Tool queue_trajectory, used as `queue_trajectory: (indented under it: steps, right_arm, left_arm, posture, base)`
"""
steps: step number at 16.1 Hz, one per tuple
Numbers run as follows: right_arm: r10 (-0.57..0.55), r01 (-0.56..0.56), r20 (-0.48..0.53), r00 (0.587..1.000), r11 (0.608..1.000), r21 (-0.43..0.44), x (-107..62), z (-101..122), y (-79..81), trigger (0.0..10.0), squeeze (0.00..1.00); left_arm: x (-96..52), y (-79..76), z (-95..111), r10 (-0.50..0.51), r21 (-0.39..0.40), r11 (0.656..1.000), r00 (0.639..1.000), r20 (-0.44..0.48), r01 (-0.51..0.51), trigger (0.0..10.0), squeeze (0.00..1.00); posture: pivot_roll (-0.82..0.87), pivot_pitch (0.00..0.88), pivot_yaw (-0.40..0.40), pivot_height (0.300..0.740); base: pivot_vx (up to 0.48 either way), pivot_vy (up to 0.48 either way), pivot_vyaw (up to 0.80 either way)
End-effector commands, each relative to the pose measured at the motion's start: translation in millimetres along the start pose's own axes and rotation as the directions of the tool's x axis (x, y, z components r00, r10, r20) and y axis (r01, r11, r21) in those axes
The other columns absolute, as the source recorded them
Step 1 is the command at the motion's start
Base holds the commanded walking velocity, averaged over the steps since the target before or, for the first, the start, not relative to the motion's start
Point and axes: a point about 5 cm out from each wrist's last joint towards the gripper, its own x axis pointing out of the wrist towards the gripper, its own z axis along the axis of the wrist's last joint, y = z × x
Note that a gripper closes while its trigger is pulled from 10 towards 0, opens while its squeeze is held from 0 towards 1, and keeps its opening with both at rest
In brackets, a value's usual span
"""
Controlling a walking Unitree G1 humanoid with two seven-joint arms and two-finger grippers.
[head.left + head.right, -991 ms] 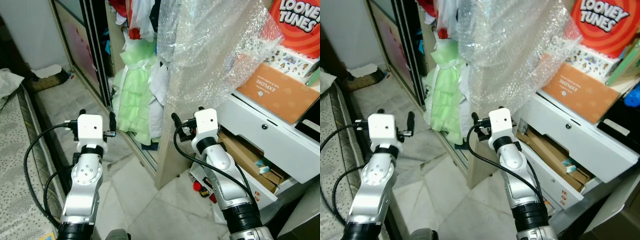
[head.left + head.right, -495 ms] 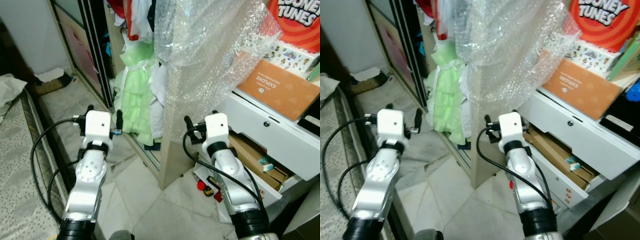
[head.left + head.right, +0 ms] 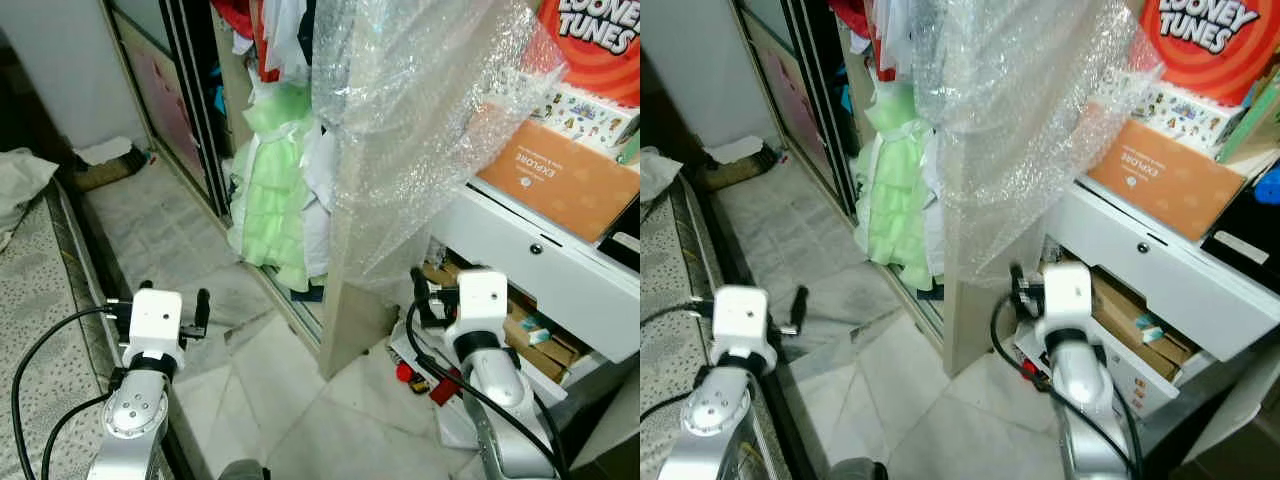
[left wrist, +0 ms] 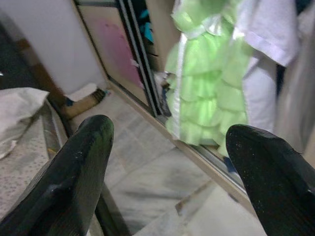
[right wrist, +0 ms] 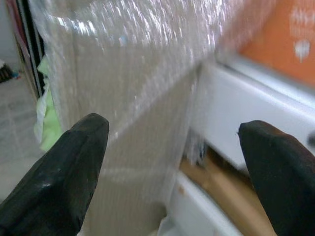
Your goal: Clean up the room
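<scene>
A wardrobe (image 3: 225,90) stands with its sliding door open, clothes spilling out. A green ruffled dress (image 3: 272,190) hangs down to the tiled floor (image 3: 180,225). A sheet of bubble wrap (image 3: 420,120) drapes over a tall board beside the white drawer unit (image 3: 560,290). An orange box (image 3: 565,175) lies on top of the unit. The left gripper (image 4: 170,162), fingers spread and holding nothing, faces the dress. The right gripper (image 5: 172,167), likewise spread and empty, faces the bubble wrap. Small red items (image 3: 405,372) lie on the floor by the unit.

An open wardrobe (image 3: 215,120) with sliding doors stands behind the pale tiled floor (image 3: 290,400), a white drawer unit (image 3: 545,290) to its right and a mattress (image 3: 40,330) to its left.
</scene>
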Motion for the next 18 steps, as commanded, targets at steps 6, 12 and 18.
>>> queue_trajectory:
  steps: [6, 12, 18]
  right_arm:
    - [0.029, -0.029, 0.003, 1.0, 0.999, 0.022, 4.6, 6.3, 11.7, 10.0, 0.0]
    - [0.075, -0.075, 0.014, 0.997, 0.997, 0.006, 10.9, 11.3, 16.7, 10.0, 0.0]
    - [0.094, -0.094, 0.021, 0.995, 0.996, 0.002, 13.0, 12.4, 20.2, 10.0, 0.0]
  left_arm:
    - [-2.1, -9.3, 5.1, -0.057, -0.04, 0.998, 0.998, 0.013, 0.058, 10.0, 0.0]
    - [5.8, -11.2, 14.5, -0.049, -0.058, 0.997, 0.998, 0.041, 0.051, 10.0, 0.0]
    - [12.8, -15.7, 21.2, -0.051, -0.053, 0.997, 0.996, 0.078, 0.055, 10.0, 0.0]
  posture:
    - [0.04, 0.0, 0.01, 0.74]
    - [0.04, 0.0, -0.002, 0.74]
    - [0.04, 0.0, -0.006, 0.74]
  base:
    - [0.0, 0.0, 0.49]
    - [0.0, 0.0, 0.8]
    - [0.0, 0.0, 0.8]
